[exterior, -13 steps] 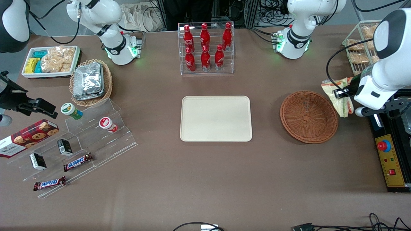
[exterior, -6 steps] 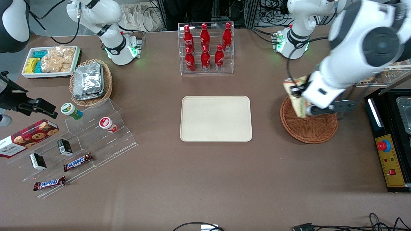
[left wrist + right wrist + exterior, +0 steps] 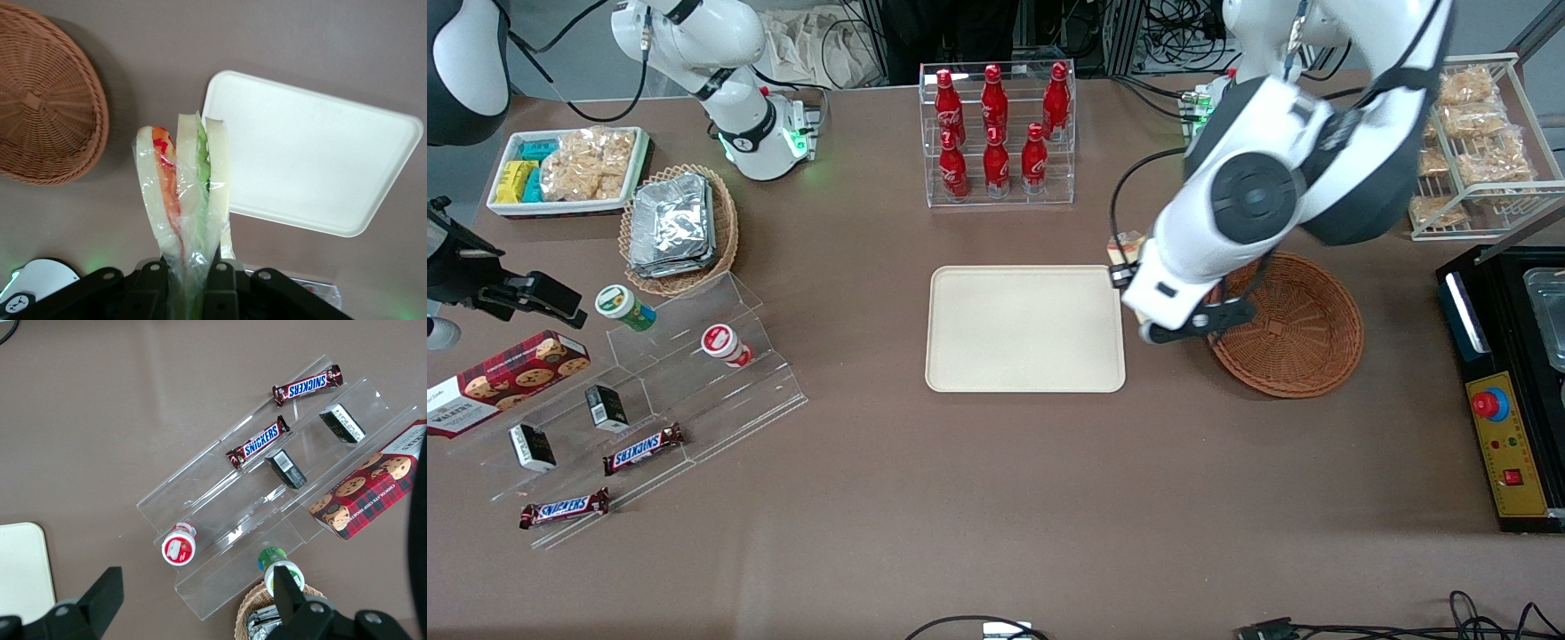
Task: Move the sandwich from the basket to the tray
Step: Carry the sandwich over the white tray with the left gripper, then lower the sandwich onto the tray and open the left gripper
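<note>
Front view, gripper: the left arm's gripper [image 3: 1121,267] hangs above the table at center right of the frame, between the tray and the basket, largely masked by the arm's white wrist.
Front view, sandwich: only a pale corner of the sandwich [image 3: 1127,243] peeks out above the wrist, just off the tray's upper right corner.
Front view, tray: the cream-beige tray [image 3: 1024,328] lies bare at frame center.
Front view, basket: the reddish-brown wicker basket [image 3: 1294,329] sits at center right, toward the working arm's end of the table, partly overlapped by the arm.
Front view, surroundings: a clear rack of red cola bottles [image 3: 997,133] stands at top center, farther from the camera than the tray.
Left wrist view, grip: the black fingers [image 3: 148,288] are clamped on the narrow end of the wrapped sandwich [image 3: 185,193], which points away from the camera with its white bread, green and red-orange layers showing edge-on.
Left wrist view, below: the tray [image 3: 310,161] and the basket [image 3: 47,113] lie on the brown table under the raised sandwich, apart from each other.
Right wrist view, tray: one rounded corner of the tray [image 3: 23,570] shows at the lower left edge of the frame.
</note>
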Motion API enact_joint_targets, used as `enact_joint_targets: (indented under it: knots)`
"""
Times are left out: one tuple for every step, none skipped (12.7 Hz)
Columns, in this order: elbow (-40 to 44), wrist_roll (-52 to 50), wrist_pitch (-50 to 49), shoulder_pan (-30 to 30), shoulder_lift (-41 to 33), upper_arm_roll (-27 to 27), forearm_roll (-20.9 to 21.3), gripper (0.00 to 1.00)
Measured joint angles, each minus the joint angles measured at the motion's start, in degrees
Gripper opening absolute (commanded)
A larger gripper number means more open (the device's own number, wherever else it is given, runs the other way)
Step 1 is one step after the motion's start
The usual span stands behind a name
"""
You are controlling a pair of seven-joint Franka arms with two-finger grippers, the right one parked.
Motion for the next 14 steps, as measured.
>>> enact_joint_targets:
  knots:
    - [-1.66, 0.36, 1.80, -1.52, 0.78, -0.03, 1.34, 0.00]
    - [-4.13, 0.74, 4.56, -2.83, 1.28, -0.05, 2.43, 0.00]
    - [-7.18, 1.65, 8.01, -3.87, 1.56, -0.06, 3.47, 0.00]
    - [-10.67, 2.87, 12.01, -4.59, 1.74, -0.08, 4.94, 0.00]
    - [-14.38, 3.94, 16.33, -5.11, 1.85, -0.09, 6.43, 0.00]
    - [-18.05, 4.55, 20.76, -5.59, 1.98, -0.09, 7.79, 0.00]
    - [-21.57, 4.81, 25.36, -6.00, 2.08, -0.10, 9.09, 0.00]
    - [-24.80, 4.90, 29.87, -6.21, 2.20, -0.10, 10.38, 0.00]
    - [-27.48, 4.94, 33.65, -6.24, 2.51, -0.09, 11.60, 0.00]
    - [-29.30, 4.98, 36.34, -6.24, 3.10, -0.03, 12.61, 0.00]
    - [-30.19, 5.08, 38.07, -6.24, 3.98, 0.03, 13.44, 0.00]
    - [-30.58, 5.13, 39.81, -6.22, 4.92, 0.12, 14.41, 0.00]
    - [-30.92, 5.18, 41.46, -6.21, 5.91, 0.20, 15.19, 0.00]
    - [-31.21, 5.24, 42.96, -6.20, 6.78, 0.25, 15.55, 0.00]
